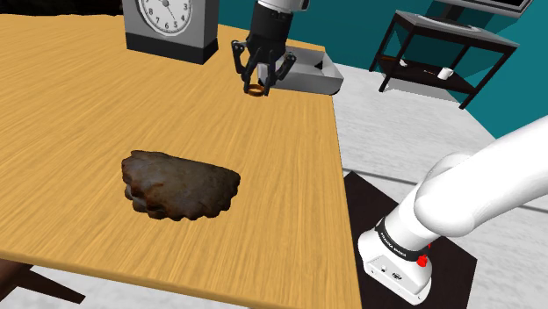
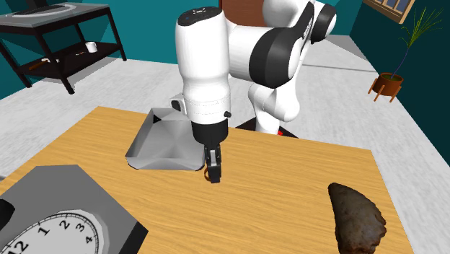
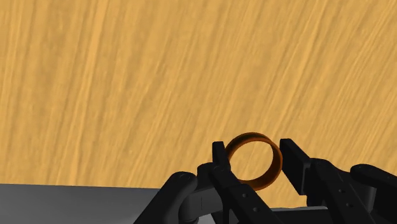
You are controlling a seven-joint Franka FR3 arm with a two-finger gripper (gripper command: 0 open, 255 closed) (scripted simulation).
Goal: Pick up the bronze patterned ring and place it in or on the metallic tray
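Clasping the orange ring (image 3: 264, 179) (wrist view), gripper (image 1: 257, 84) hangs beside the tray (image 2: 155, 141).

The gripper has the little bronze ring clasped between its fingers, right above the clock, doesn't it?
Not above the clock. The gripper clasps the ring over bare wooden table beside the grey tray; the shoulder view shows the clock standing off to that view's left.

I'm watching my glossy white rounded arm (image 2: 204, 65) showing dark joint bands (image 2: 278, 50), a small red button (image 1: 422, 261), and an all-black two-finger hand (image 1: 256, 86).
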